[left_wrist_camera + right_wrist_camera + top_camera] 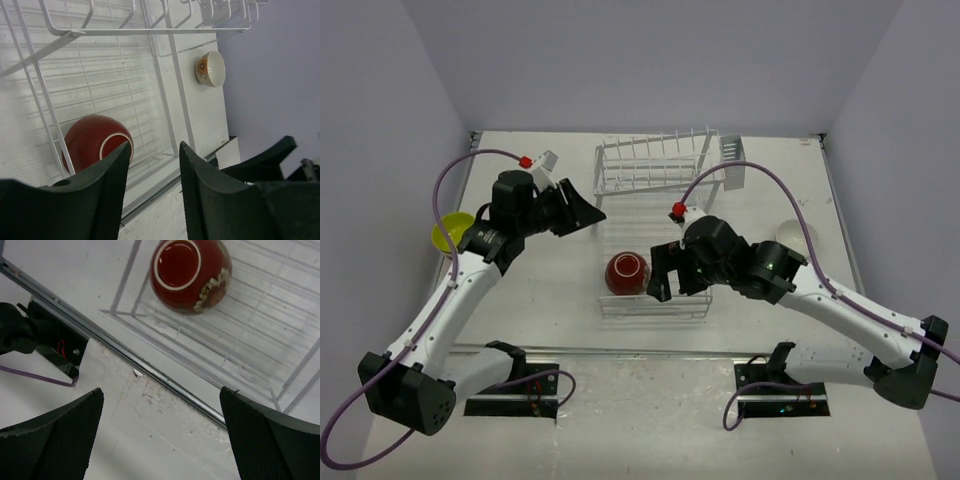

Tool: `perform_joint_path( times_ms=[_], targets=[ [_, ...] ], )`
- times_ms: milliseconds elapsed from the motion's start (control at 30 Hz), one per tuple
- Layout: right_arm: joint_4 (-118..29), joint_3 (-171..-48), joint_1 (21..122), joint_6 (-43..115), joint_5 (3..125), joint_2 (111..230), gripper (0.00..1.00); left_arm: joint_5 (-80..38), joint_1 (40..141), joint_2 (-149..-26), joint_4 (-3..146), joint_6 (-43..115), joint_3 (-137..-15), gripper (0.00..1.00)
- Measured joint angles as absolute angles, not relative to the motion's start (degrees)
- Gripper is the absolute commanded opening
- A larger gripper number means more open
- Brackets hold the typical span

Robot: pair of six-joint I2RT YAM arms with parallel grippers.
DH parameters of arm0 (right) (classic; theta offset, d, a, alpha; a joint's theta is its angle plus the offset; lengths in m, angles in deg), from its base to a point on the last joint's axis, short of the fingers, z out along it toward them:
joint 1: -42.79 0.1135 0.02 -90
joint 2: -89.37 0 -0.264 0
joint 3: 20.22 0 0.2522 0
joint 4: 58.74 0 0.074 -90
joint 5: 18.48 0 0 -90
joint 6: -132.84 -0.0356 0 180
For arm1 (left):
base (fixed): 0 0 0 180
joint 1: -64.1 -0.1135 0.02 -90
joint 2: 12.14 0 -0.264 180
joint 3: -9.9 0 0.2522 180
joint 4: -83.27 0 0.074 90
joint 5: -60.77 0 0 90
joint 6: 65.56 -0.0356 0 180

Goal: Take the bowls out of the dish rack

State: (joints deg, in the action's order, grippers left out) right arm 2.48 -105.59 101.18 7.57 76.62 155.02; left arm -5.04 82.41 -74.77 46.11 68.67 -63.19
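The white wire dish rack point(656, 170) stands mid-table, its tines at the back and its flat tray in front. A dark red bowl point(627, 272) with a white foot ring lies upside down on the tray's near left part. It also shows in the left wrist view point(92, 142) and the right wrist view point(190, 267). My right gripper point(659, 275) is open just right of it, above the tray's near edge point(162, 390). My left gripper point(588, 212) is partly open and empty, above the rack's left side point(155, 145). A lime-yellow bowl point(448, 233) sits on the table far left. A cream bowl point(788, 233) sits right of the rack point(210, 69).
The small cutlery basket point(732, 160) hangs at the rack's back right. A metal strip point(150, 372) runs along the table's near edge, with the arm bases and cables in front of it. Grey walls close in the table on three sides.
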Motion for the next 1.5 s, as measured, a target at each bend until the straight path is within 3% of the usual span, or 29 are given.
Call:
perform_joint_path(
  times_ms=[133, 200, 233, 867, 1500],
  targets=[
    [-1.5, -96.41, 94.93, 5.69, 68.6, 153.73, 0.96, -4.93, 83.54, -73.72, 44.82, 70.07, -60.94, 0.24],
    [-3.46, -93.33, 91.34, 5.39, 65.56, 153.46, 0.95, -4.91, 83.89, -72.6, 44.1, 70.57, -58.25, 0.04],
    [-4.58, -92.41, 90.1, 5.39, 64.01, 153.46, 0.95, -4.91, 84.02, -72.15, 43.66, 70.77, -56.78, 0.0],
    [-19.2, -91.25, 82.08, 4.82, 47.99, 164.7, 0.95, -9.26, 91.89, -76.54, 40.69, 72.37, -51.52, 0.0],
    [-27.02, -88.59, 79.85, 4.23, 44.38, 175.95, 0.95, -12.36, 91.89, -81.54, 40.38, 72.3, -51.1, 0.0]
  ],
)
